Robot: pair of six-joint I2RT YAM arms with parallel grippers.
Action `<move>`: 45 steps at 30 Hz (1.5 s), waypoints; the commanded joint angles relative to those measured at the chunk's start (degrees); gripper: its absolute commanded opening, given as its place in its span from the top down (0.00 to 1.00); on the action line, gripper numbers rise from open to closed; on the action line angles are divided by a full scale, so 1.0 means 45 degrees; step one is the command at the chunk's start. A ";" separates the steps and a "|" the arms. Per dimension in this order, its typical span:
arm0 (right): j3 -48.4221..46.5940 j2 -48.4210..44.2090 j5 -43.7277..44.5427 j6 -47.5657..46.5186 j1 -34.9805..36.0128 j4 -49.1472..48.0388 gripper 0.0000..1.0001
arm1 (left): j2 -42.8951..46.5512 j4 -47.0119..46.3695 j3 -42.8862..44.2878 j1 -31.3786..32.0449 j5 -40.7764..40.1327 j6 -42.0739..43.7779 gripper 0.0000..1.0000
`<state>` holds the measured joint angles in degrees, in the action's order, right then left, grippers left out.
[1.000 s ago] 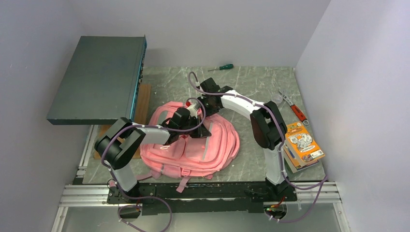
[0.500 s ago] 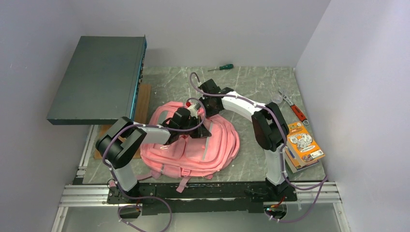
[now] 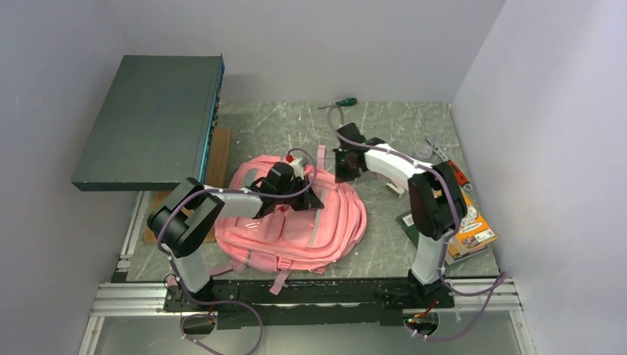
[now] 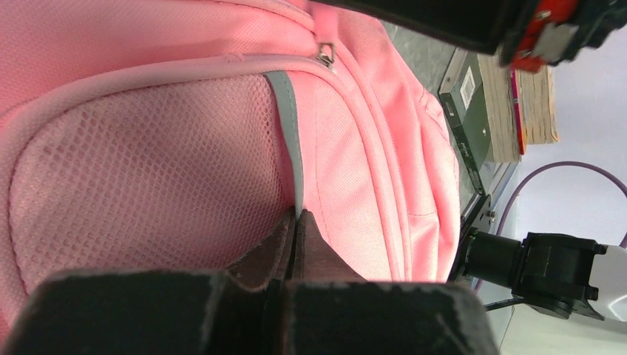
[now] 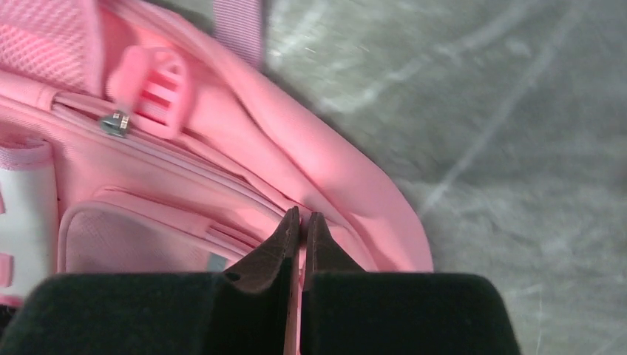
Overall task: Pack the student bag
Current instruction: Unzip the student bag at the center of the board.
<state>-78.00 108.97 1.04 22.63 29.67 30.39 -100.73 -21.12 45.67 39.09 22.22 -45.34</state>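
Top external view: pink bag (image 3: 310, 229) lies flat mid-table, nearer the L arm, zips look closed. L claw (image 4: 297, 222) is pinched tight at the grey trim (image 4: 288, 118) of the mesh pocket (image 4: 148, 170); can't tell if fabric is caught betw. the tips. R claw (image 5: 302, 220) is closed too, likely pinching a bit of the bag's far-right rim, zip pull (image 5: 114, 123) well off to its side. Risks, imo: soft cloth slips from the L pinch, so the whole bag drags when a zip gets tugged; R closes on air w/o lining up. Books (image 3: 477, 228) sit at R table (image 3: 384, 126) edge, not yet packed.
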 commanded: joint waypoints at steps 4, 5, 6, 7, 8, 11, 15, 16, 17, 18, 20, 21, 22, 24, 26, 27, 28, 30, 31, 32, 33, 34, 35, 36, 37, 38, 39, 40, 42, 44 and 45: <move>0.1073 -0.1381 -0.0036 0.3563 -0.1541 0.2218 1.00 | 0.0216 0.2822 0.0502 -0.0172 -0.1818 0.0133 1.00; 0.1335 -0.1697 -0.0027 0.4153 -0.1523 0.2251 1.00 | 0.0333 0.2981 0.0658 -0.0171 -0.2120 0.0081 1.00; 0.1722 -0.1959 -0.0067 0.4600 -0.1475 0.2045 1.00 | 0.0441 0.3140 0.0821 -0.0171 -0.2251 0.0045 1.00; 0.2261 -0.2435 -0.0153 0.5027 -0.1444 0.1761 1.00 | 0.0498 0.3306 0.1029 -0.0176 -0.2452 -0.0004 1.00; 0.2877 -0.2850 -0.0140 0.5432 -0.1438 0.1540 1.00 | 0.0515 0.3442 0.1261 -0.0184 -0.2507 -0.0095 1.00; 0.4145 -0.3880 -0.0049 0.6382 -0.1418 0.0839 1.00 | 0.0301 0.3569 0.1932 -0.0173 -0.2455 -0.0398 1.00; 0.5087 -0.5033 0.0126 0.7081 -0.1261 0.0583 1.00 | -0.0067 0.3421 0.2288 -0.0187 -0.2545 -0.1013 1.00; 0.5238 -0.5260 0.0290 0.7080 -0.1050 0.0538 1.00 | -0.0120 0.3385 0.2355 -0.0215 -0.2597 -0.1137 1.00; 0.5350 -0.5449 0.0537 0.7112 -0.0813 0.0606 1.00 | -0.0148 0.3352 0.2410 -0.0226 -0.2665 -0.1255 1.00; 0.5483 -0.5639 0.0832 0.7094 -0.0497 0.0590 1.00 | -0.0154 0.3311 0.2441 -0.0215 -0.2737 -0.1372 1.00; 0.5828 -0.6089 0.1649 0.7014 0.0322 0.0494 1.00 | -0.0145 0.3102 0.2494 -0.0230 -0.2752 -0.1525 1.00; 0.6043 -0.6437 0.1884 0.6919 0.0787 0.0358 1.00 | -0.0127 0.3006 0.2518 -0.0230 -0.2738 -0.1557 1.00; 0.6319 -0.6749 0.2040 0.6852 0.1248 0.0087 1.00 | -0.0103 0.2931 0.2543 -0.0232 -0.2751 -0.1588 1.00; 0.7162 -0.7329 0.2150 0.6832 0.2022 -0.0446 1.00 | 0.0057 0.2865 0.2524 -0.0230 -0.2868 -0.1630 1.00; 0.7950 -0.7846 0.1862 0.6886 0.2461 -0.1001 1.00 | 0.0287 0.2713 0.2333 -0.0232 -0.3021 -0.1692 1.00; 0.8318 -0.8070 0.1777 0.6912 0.2661 -0.1237 1.00 | 0.0425 0.2672 0.2232 -0.0230 -0.3111 -0.1695 1.00; 0.8737 -0.8300 0.1563 0.6873 0.2845 -0.1567 1.00 | 0.0552 0.2618 0.2126 -0.0230 -0.3178 -0.1659 1.00; 0.9470 -0.8748 0.1184 0.6993 0.3086 -0.2018 1.00 | 0.0826 0.2575 0.1906 -0.0245 -0.3354 -0.1588 1.00; 0.9868 -0.9025 0.0835 0.6942 0.3201 -0.2370 1.00 | 0.0954 0.2572 0.1817 -0.0232 -0.3455 -0.1555 1.00; 1.0210 -0.9301 0.0527 0.6894 0.3295 -0.2956 1.00 | 0.1073 0.2542 0.1774 -0.0230 -0.3529 -0.1546 1.00; 1.0551 -0.9577 0.0274 0.6900 0.3395 -0.3347 1.00 | 0.1134 0.2528 0.1759 -0.0232 -0.3504 -0.1531 1.00; 1.0867 -0.9856 -0.0082 0.6828 0.3471 -0.3823 1.00 | 0.1207 0.2583 0.1789 -0.0230 -0.3535 -0.1502 1.00; 1.1136 -1.0125 -0.0632 0.6790 0.3588 -0.4195 1.00 | 0.1297 0.2621 0.1802 -0.0213 -0.3590 -0.1447 1.00; 1.1441 -1.0469 -0.0899 0.6819 0.3715 -0.4525 1.00 | 0.1384 0.2594 0.1777 -0.0211 -0.3608 -0.1413 1.00; 1.1745 -1.0810 -0.1174 0.6810 0.3801 -0.4896 1.00 | 0.1453 0.2547 0.1752 -0.0210 -0.3575 -0.1377 1.00; 1.2091 -1.1175 -0.1386 0.6763 0.3815 -0.5179 1.00 | 0.1508 0.2580 0.1764 -0.0210 -0.3558 -0.1314 1.00; 1.2358 -1.1540 -0.1471 0.6708 0.3833 -0.5290 1.00 | 0.1523 0.2643 0.1797 -0.0210 -0.3549 -0.1243 1.00; 1.2580 -1.1825 -0.1537 0.6621 0.3853 -0.5387 1.00 | 0.1524 0.2653 0.1803 -0.0210 -0.3467 -0.1192 1.00; 1.2932 -1.2287 -0.2204 0.6141 0.3959 -0.5756 1.00 | 0.1548 0.2702 0.1805 -0.0210 -0.3322 -0.1091 1.00; 1.3191 -1.2716 -0.2923 0.5376 0.4206 -0.6187 1.00 | 0.1590 0.2738 0.1866 -0.0210 -0.3250 -0.0897 1.00; 1.3257 -1.2888 -0.3236 0.4953 0.4334 -0.6334 1.00 | 0.1601 0.2780 0.1907 -0.0210 -0.3257 -0.0807 1.00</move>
<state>-20.80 53.91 -0.14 51.64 46.02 2.55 -96.03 -3.97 52.84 39.83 14.72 -51.64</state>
